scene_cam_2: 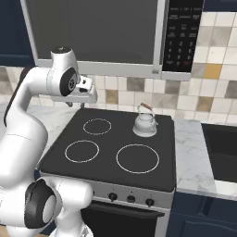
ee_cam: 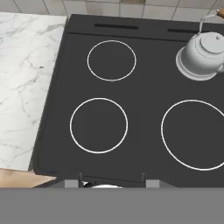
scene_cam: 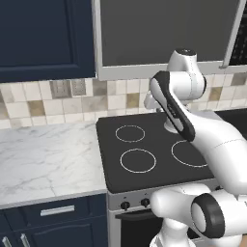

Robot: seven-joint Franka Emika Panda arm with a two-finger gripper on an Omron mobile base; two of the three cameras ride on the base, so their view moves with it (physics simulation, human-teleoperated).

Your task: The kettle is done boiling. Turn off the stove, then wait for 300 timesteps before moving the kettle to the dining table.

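Observation:
The stove [scene_cam_2: 111, 137] is a black glass cooktop with four white rings and a row of black knobs [scene_cam_2: 131, 198] along its steel front. On its back right ring stands the small silver kettle [scene_cam_2: 145, 124], upright, with its brown handle arched over the lid. From the hand view the kettle [ee_cam: 202, 56] sits at the upper right of the stove [ee_cam: 144, 87]. My gripper [scene_cam_2: 88, 98] hangs high over the stove's back left corner, well apart from the kettle. Its fingers [ee_cam: 72, 183] stand apart with nothing between them, so the gripper [ee_cam: 112, 183] is open. The dining table is out of view.
Marble countertop flanks the stove on the left [scene_cam: 48, 159] and on the right [scene_cam_2: 192, 157]. A dark microwave [scene_cam_2: 183, 32] hangs at the upper right, beside a large grey panel [scene_cam_2: 92, 28] above the stove. A dark sink [scene_cam_2: 222, 148] lies at the far right.

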